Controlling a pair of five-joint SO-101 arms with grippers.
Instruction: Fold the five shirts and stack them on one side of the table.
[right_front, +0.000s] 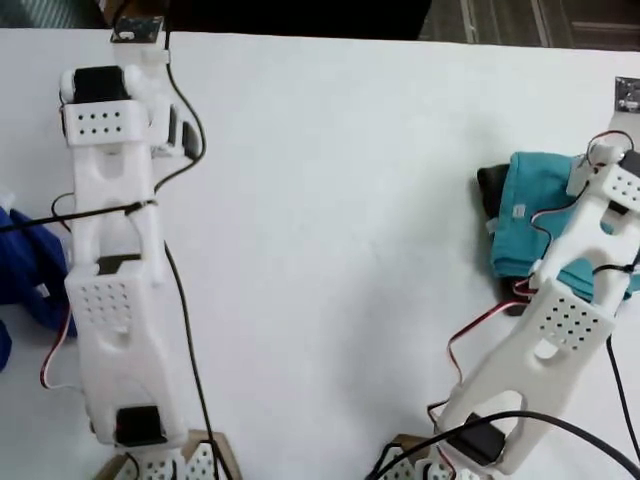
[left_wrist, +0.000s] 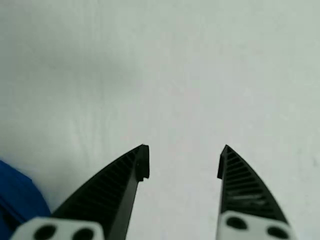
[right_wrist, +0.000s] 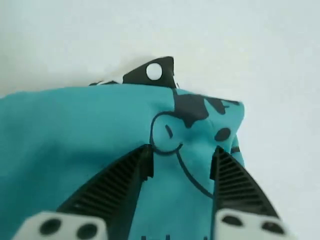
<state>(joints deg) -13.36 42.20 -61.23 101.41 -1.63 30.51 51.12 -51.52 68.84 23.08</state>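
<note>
left fingers: spread wide, holding nothing; bare white bench under and between them.
right fingers: spread wide, not clamped on anything; poised right over the teal shirt, tips either side of its black printed figure. Can't tell if they touch the cloth.
teal shirt: folded into a compact rectangle at the right side of the bench, near the edge; right arm reaches over it in the high view.
dark shirt: under the teal one, touching it; a black corner with a white dot pokes out past the teal edge. In the high view, dark cloth shows along the folded shirt's side towards the bench middle.
blue shirt: crumpled at the far left edge of the bench, just beside the left arm; a bit of it shows in a corner of the left wrist view, off to the side of the fingers, not between them.
left arm: stretched along the left side of the bench, well apart from the teal shirt.
cables: black and red leads run along both arms.
</note>
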